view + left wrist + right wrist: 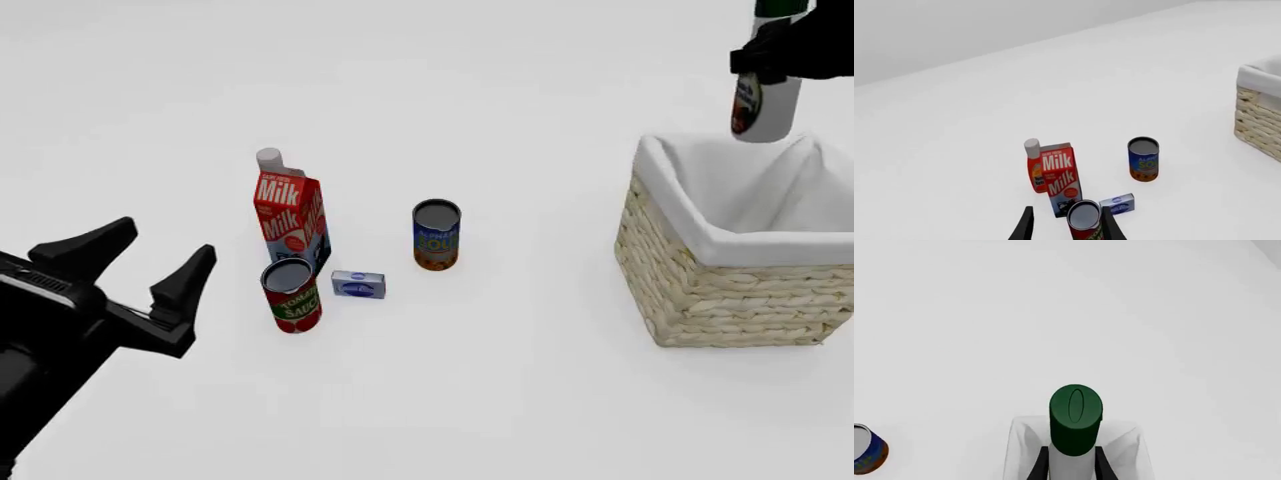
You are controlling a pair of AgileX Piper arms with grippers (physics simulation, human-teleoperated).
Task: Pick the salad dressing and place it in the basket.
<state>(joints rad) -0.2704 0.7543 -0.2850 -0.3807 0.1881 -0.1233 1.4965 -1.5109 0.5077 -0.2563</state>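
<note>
Hanging above the far right of the table, the right gripper [787, 50] was closed around the neck of the salad dressing [765, 108], which hung upright over the far rim of the basket [727, 290] without touching it. Picking looked finished; what remained, judging by this, was lowering the bottle into the white liner and letting go. The left gripper [140, 275] sat at the near left, fingers spread wide and holding nothing, near the red can [292, 295].
</note>
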